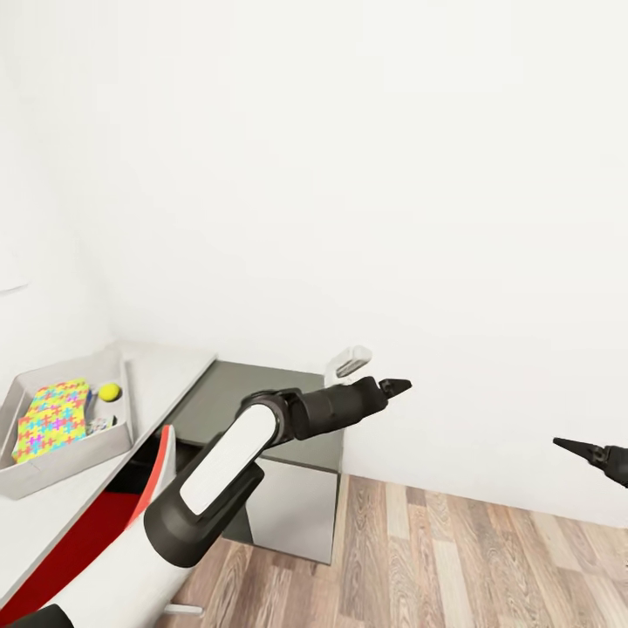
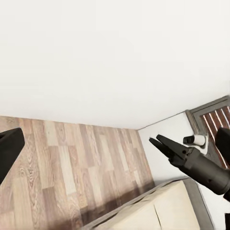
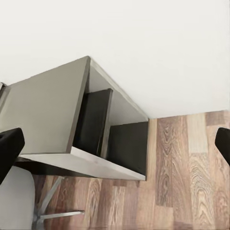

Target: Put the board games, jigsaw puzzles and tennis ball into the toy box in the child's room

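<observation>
**Toy box partly filled, both claws empty**

Nearest to you, your left arm reaches forward with the left claw (image 1: 394, 385) out past the end of the table (image 1: 179, 371). Its wrist view shows the fingers spread wide with nothing between them. The right claw (image 1: 565, 446) hangs well to its right over the wood floor (image 1: 453, 558), also wide open and empty.

Back from the left claw, lower and well to its left, the toy box (image 1: 61, 467) sits on the light grey tabletop with its open top facing up. Its long side seems to run away from you toward the wall (image 1: 366, 174). Inside, one jigsaw puzzle (image 1: 52, 419) lies flat, its length along the box. The tennis ball (image 1: 109, 392) rests just beyond it in the far corner. So those two look done. You can't tell whether the second puzzle or any board game lies underneath.

Just beside the left claw is the dark grey tabletop (image 1: 262, 392), with no toys on it. From this view I'd judge that the remaining toys lie elsewhere.
</observation>
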### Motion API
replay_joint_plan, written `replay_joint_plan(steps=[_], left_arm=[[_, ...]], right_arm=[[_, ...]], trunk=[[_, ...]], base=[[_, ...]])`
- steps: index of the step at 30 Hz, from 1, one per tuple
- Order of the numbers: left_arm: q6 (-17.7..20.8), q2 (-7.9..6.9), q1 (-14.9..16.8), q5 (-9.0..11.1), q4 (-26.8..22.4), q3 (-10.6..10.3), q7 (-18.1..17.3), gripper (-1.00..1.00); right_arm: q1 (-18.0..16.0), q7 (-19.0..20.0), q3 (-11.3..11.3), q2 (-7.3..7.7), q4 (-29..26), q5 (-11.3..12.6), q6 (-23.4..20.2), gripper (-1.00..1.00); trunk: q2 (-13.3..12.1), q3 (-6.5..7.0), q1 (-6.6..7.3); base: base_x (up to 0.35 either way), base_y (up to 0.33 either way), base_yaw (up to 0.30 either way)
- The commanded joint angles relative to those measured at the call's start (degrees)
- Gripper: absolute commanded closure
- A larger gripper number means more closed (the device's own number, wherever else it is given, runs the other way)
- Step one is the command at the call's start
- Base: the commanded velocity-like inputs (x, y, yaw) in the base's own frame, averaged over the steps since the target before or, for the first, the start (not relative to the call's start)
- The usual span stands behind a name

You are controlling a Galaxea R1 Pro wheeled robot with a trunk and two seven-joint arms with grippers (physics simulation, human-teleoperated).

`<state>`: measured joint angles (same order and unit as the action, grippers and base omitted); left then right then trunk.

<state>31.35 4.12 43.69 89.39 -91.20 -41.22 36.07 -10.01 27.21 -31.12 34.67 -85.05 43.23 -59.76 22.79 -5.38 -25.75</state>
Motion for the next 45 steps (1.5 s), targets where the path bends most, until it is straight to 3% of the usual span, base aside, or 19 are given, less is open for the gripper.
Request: replay_joint_plan(steps=[1,7,9,10,13,14,15,16,21,22,25,26,31,45], left_arm=[[0.0,-0.28,-0.6,0.5,0.1,0.0,0.7,-1.00],[-0.1,-1.73,-3.7,0.5,1.3,0.4,0.6,-1.00],[-0.1,-2.52,-5.5,0.4,1.7,0.6,0.6,-1.00],[-0.2,-4.02,-9.6,0.2,2.0,0.9,0.6,-1.00],[-0.4,-5.19,-12.7,-0.8,2.1,1.1,0.5,-1.00],[-0.6,-5.80,-14.3,-1.6,2.1,1.3,0.4,-1.00],[-1.8,-7.25,-18.9,-4.8,2.2,1.7,-0.1,-1.00],[-1.8,-7.25,-18.9,-4.8,2.2,1.7,-0.1,-1.00],[-3.4,-8.39,-26.6,-10.1,2.6,2.2,-1.0,-1.00],[-3.4,-8.39,-26.6,-10.1,2.6,2.2,-1.0,-1.00],[-4.4,-8.66,-30.4,-13.3,4.1,2.3,-1.2,-1.00],[-5.9,-8.80,-33.5,-16.0,5.7,2.4,-1.4,-1.00],[-7.7,-8.92,-36.5,-17.8,7.2,2.4,-1.3,-1.00],[-10.8,-9.33,-40.1,-19.0,12.3,2.3,-0.9,-1.00]], right_arm=[[-0.1,0.6,1.7,-0.16,0.5,-0.9,-0.2,-1.00],[0.8,0.6,5.9,-1.43,4.6,-3.4,0.3,-1.00],[1.3,0.6,7.7,-2.19,6.9,-5.5,3.0,-1.00],[2.0,0.7,10.5,-3.04,10.3,-9.0,7.6,-1.00],[2.6,0.7,12.1,-3.42,12.3,-10.7,9.9,-1.00],[2.8,0.7,12.8,-3.57,13.2,-11.4,10.7,-1.00],[3.3,0.8,15.4,-4.08,15.7,-12.7,12.6,-1.00],[3.3,0.8,15.4,-4.08,15.7,-12.7,12.6,-1.00],[3.6,0.7,20.9,-5.57,18.7,-13.9,14.7,-1.00],[3.6,0.7,20.9,-5.57,18.7,-13.9,14.7,-1.00],[3.6,0.7,24.1,-6.62,20.8,-14.4,17.0,-1.00],[3.5,0.6,26.8,-7.66,23.9,-15.0,20.0,-1.00],[3.2,0.5,28.8,-8.60,28.4,-15.5,22.8,-1.00],[3.4,0.4,32.2,-11.12,35.6,-16.5,25.0,-1.00]], trunk=[[0.1,-0.04,-0.04],[0.1,0.48,-0.04],[0.1,0.66,-0.04],[0.1,0.74,-0.04],[0.1,1.01,-0.04],[0.1,1.09,-0.04],[0.1,1.18,-0.04],[0.1,1.27,-0.04],[0.1,1.59,-0.04],[0.1,1.63,-0.04],[0.1,1.72,-0.04],[0.1,1.73,-0.04],[0.1,1.76,-0.04],[0.1,1.79,-0.04]], base=[[-0.022,0.000,-0.134],[-0.013,0.000,-0.132],[-0.005,0.000,-0.134],[-0.002,0.000,-0.135],[-0.002,0.000,-0.136],[-0.001,0.000,-0.136],[-0.001,0.000,-0.127],[-0.001,0.000,-0.127],[0.000,0.000,-0.079],[0.000,0.000,-0.049],[0.000,0.000,-0.032],[0.000,0.000,-0.013],[0.000,0.000,-0.008],[0.000,0.000,-0.002]])
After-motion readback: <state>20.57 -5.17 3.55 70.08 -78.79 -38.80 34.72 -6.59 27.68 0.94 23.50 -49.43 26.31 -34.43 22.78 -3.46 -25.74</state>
